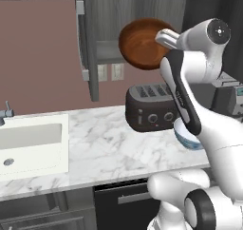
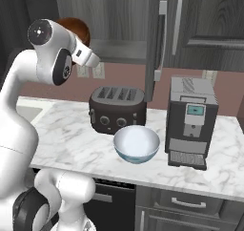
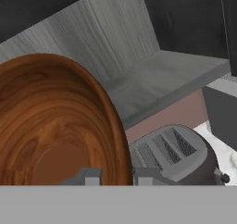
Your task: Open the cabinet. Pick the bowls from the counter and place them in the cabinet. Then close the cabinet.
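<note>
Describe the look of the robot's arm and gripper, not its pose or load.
The arm has glossy white rounded shells with dark grey bands at the joints and a long dark panel along one link. A round dark cap with a small pale centre closes the top joint. The gripper has two small grey squared fingertips. No cables show.

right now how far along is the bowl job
Done: the cabinet stands open, its grey shelf bare. In hand: the fingers are shut on the wooden bowl's rim, held up at the shelf opening. Left: set it in, fetch the white bowl from the counter, close the door.
</note>
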